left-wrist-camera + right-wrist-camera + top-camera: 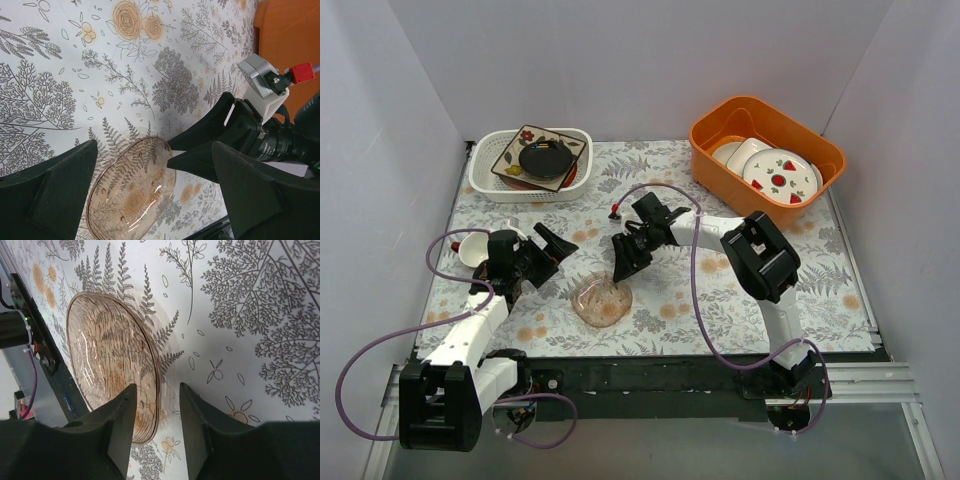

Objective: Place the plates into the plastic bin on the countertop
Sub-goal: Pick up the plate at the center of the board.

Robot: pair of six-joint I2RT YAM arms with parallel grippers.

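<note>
A clear pink round plate lies on the fern-printed countertop near the front. My right gripper is open and low at the plate's far edge. In the right wrist view its jaws straddle the plate's rim, one finger over the inside and one outside. My left gripper is open and empty just left of the plate, which also shows in the left wrist view. The white perforated bin at the back left holds a floral square plate, a dark dish and a red plate.
An orange tub at the back right holds white strawberry plates. A small white cup lies at the left edge beside my left arm. White walls close in the table on three sides.
</note>
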